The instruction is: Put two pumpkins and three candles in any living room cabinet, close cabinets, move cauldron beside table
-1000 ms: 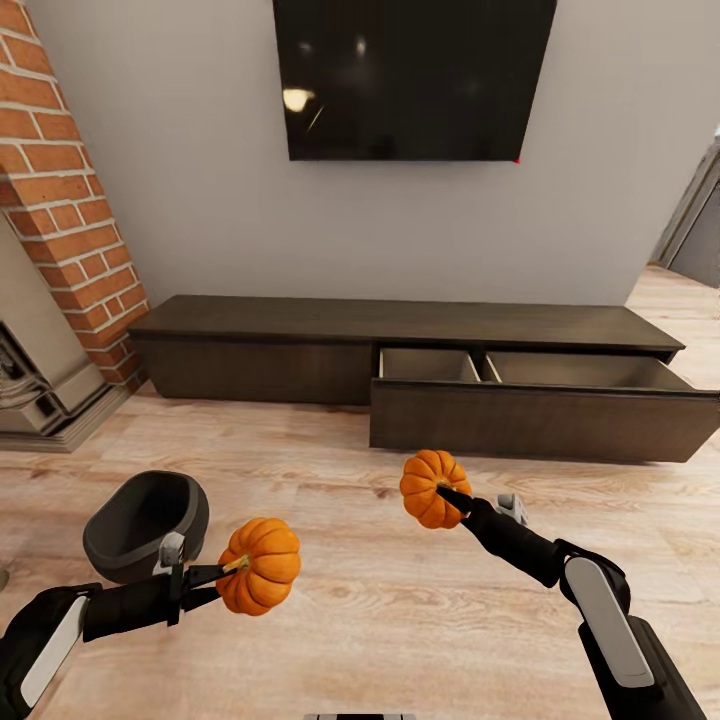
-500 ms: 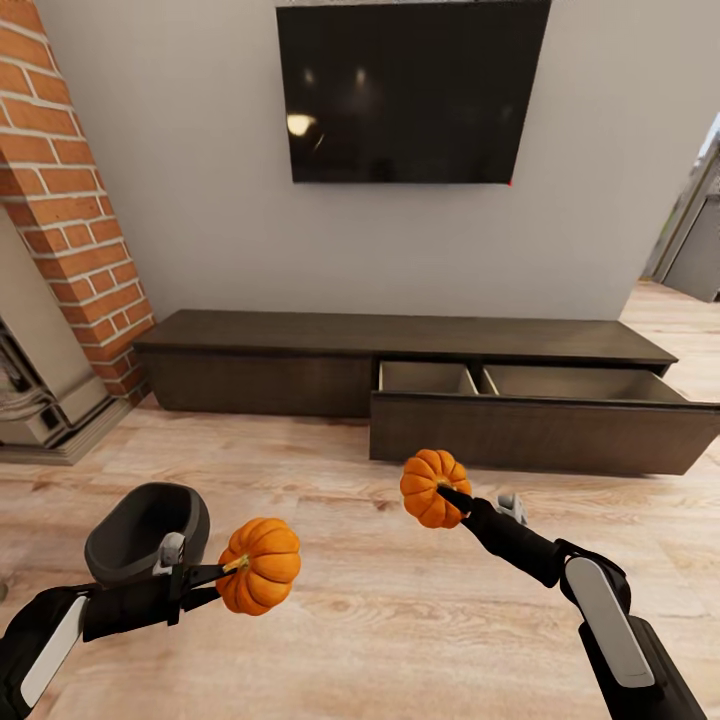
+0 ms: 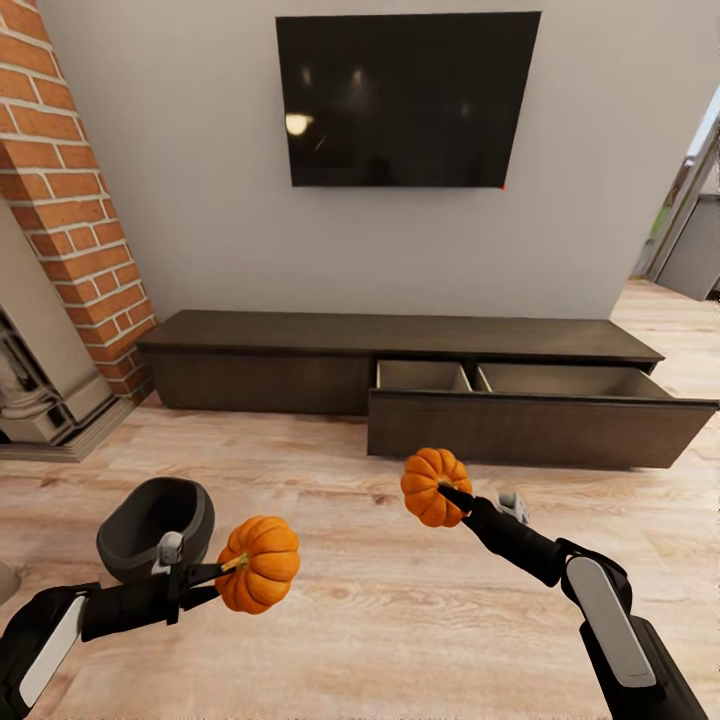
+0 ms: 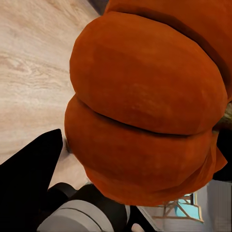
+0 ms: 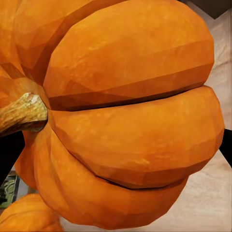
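The long dark cabinet (image 3: 400,345) lies along the wall at twelve o'clock, with its right-hand drawer (image 3: 540,425) pulled out and two pale compartments open to the top. Nothing stands on the bare wooden floor (image 3: 350,600) between the robot and that drawer. The risk there is the drawer's tall front panel: a pumpkin carried too low would likely knock against it, so each one probably needs to come over the edge from above.

The television (image 3: 408,98) hangs above the cabinet, and the brick chimney (image 3: 70,200) stands at ten o'clock; both are well clear of the route.

The cauldron (image 3: 155,525) sits on the floor at eight o'clock, just beyond the left arm. A wide swing of that arm, or a turn of the base, might nudge it.

The left hand (image 3: 222,572) is spread around the body of the left pumpkin (image 3: 259,564), held in the air at about seven o'clock. The right hand (image 3: 447,491) is likewise spread around the body of the right pumpkin (image 3: 435,486) at about five o'clock, nearer the drawer. Two fingers are a thin hold for a heavy round body, so either pumpkin may swivel or slip out during a jerky move and roll across the floor.
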